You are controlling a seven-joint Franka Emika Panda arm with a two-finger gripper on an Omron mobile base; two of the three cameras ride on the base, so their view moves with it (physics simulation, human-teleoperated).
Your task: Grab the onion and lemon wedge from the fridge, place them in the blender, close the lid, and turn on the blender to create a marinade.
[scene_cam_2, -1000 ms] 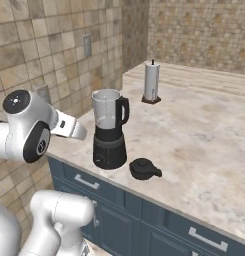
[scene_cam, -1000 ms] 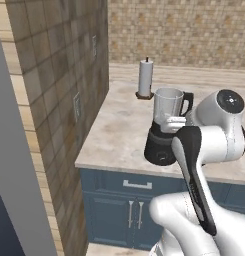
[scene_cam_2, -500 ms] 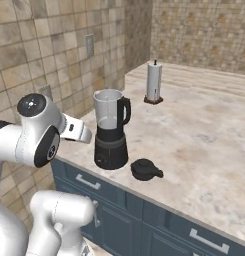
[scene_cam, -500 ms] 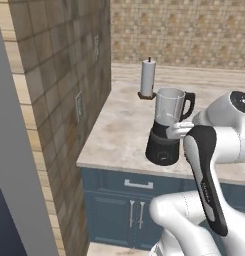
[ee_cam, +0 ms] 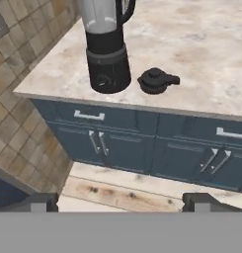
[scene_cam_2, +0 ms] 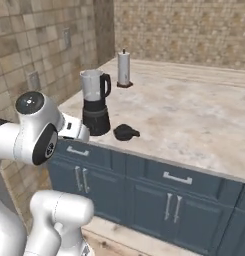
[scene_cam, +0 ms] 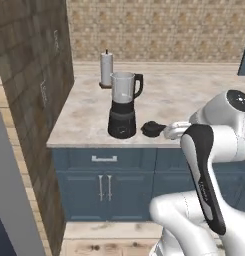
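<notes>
Fingers [ee_cam: 43, 201] spread wide and empty, lid [ee_cam: 156, 80] on counter [ee_cam: 216, 74] beside blender [ee_cam: 106, 49]

Kitchen corner with a marble counter and blue cabinets

A white paper roll [scene_cam: 106, 69] stands upright near the back left corner of the beige counter [scene_cam: 194, 100]; dark blue cabinets [ee_cam: 142, 148] with silver handles sit below, and tan tiled walls [scene_cam_2: 194, 25] rise behind.

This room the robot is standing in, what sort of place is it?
Most likely a home kitchen: a blender and paper towel roll stand on a stone-look counter above blue cabinets, with tiled walls behind.
</notes>
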